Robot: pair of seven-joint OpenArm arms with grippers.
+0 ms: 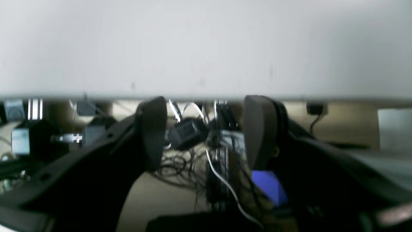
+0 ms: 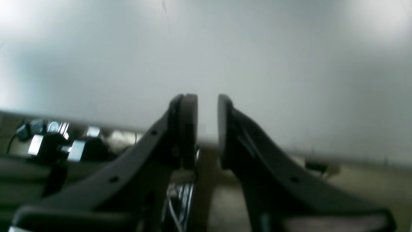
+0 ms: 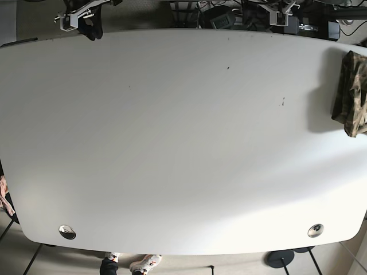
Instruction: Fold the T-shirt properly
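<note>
So both my arms are moving at the table's (image 3: 172,143) far edge: left gripper (image 1: 206,132) spread wide, right gripper (image 2: 207,129) slightly apart, both empty. T-shirt (image 3: 351,94) sits folded at the table's right edge.

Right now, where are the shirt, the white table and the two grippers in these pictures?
camouflage T-shirt (image 3: 351,93): base view, middle of the folded bundle.
table (image 3: 172,143): base view, bare top.
left gripper (image 1: 206,129): left wrist view, gap between fingertips.
right gripper (image 2: 207,125): right wrist view, gap between fingertips.
</note>
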